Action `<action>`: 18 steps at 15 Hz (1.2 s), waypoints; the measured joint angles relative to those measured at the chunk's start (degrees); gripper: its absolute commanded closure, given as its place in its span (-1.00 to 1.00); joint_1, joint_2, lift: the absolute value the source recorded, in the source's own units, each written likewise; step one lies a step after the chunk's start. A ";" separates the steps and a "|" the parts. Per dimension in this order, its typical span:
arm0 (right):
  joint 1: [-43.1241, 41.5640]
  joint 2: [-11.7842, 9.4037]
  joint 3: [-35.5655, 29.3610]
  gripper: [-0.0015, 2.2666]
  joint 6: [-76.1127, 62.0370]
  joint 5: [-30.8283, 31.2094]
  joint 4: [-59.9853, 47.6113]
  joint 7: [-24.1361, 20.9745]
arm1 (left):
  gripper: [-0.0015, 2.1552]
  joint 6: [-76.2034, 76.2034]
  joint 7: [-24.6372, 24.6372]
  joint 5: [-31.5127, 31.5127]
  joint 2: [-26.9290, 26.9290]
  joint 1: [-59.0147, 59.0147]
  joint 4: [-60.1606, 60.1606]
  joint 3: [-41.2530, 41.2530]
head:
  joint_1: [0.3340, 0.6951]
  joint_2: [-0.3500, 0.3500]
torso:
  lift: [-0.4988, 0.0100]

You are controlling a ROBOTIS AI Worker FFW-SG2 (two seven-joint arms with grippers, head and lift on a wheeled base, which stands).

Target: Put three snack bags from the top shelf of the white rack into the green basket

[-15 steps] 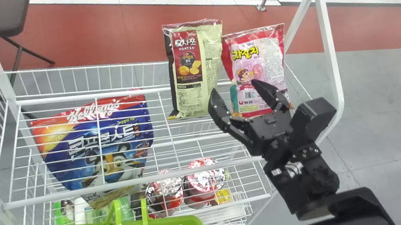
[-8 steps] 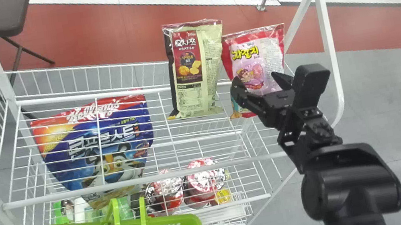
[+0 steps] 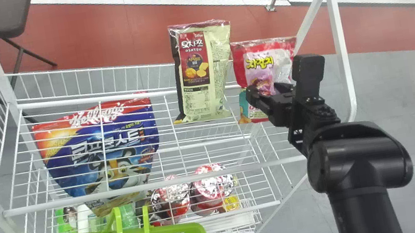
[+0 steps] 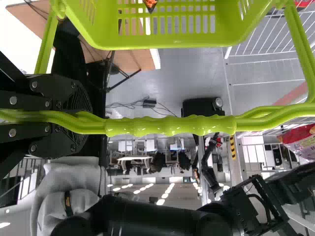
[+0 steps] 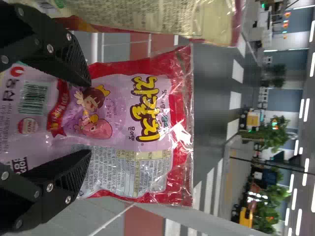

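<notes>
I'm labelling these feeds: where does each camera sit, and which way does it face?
Head view: on the head, forward and down at the white rack and green basket; right arm shows.
Left wrist view: along the left tool, past the basket handle; right arm too.
Right wrist view: along the right tool at the pink bag.
Head and right wrist views share the pink bag and right tool.

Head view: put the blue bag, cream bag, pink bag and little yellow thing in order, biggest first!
1. Blue bag
2. Cream bag, pink bag: unsure, right claw partly hides pink
3. Little yellow thing
</notes>
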 measured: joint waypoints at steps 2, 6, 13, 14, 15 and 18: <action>1.45 1.05 -0.70 0.78 -0.67 -0.43 -1.44 -0.90 | 0.99 0.00 0.09 -0.08 -0.05 -0.11 0.07 0.00 | 1.00 -1.00 | 0.96; 3.46 3.29 -1.30 0.78 -4.30 -1.26 -4.22 -5.01 | 0.99 0.00 -0.09 -0.18 -0.06 -0.09 0.00 0.05 | 1.00 -1.00 | 0.96; 10.55 3.97 -1.99 0.78 -8.48 -7.58 -13.82 -5.04 | 0.99 0.00 -0.20 -0.05 -0.03 0.22 -0.26 1.04 | 1.00 -1.00 | 0.96; 12.75 3.97 -1.93 0.78 -8.50 -9.11 -16.71 -4.71 | 0.99 0.00 -0.07 -0.11 -0.04 0.16 -0.26 1.33 | 1.00 -1.00 | 0.96; 15.40 3.97 -1.90 0.78 -8.41 -10.88 -20.11 -4.32 | 0.99 0.00 0.00 -0.15 -0.04 0.07 -0.27 1.81 | 1.00 -1.00 | 0.96; 23.75 4.03 -1.85 0.78 -5.85 -16.33 -29.27 -2.06 | 0.99 0.47 -0.30 0.26 -0.04 0.01 -0.66 3.60 | 1.00 -1.00 | 0.96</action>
